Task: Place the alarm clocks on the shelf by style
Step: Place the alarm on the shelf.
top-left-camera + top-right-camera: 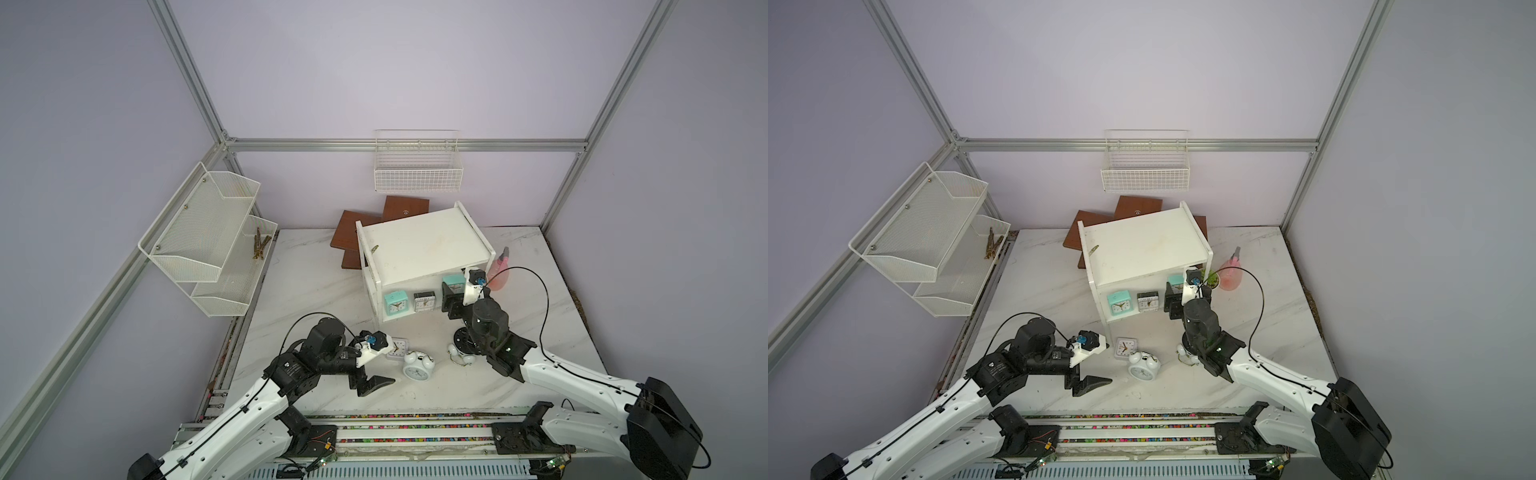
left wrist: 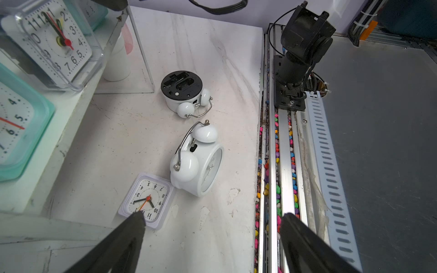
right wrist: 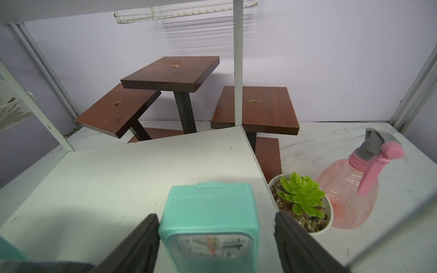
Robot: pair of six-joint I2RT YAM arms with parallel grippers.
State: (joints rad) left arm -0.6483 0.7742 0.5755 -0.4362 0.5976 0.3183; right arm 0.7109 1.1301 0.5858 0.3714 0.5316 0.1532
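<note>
White shelf [image 1: 424,245], lower board: mint clock [image 1: 395,302], grey clock [image 1: 424,301], second mint clock [image 1: 453,285]

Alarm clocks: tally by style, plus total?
Mint-green square clocks: 2
Whitish-grey square clocks: 2
Round white twin-bell clocks: 2
Total: 6
</note>
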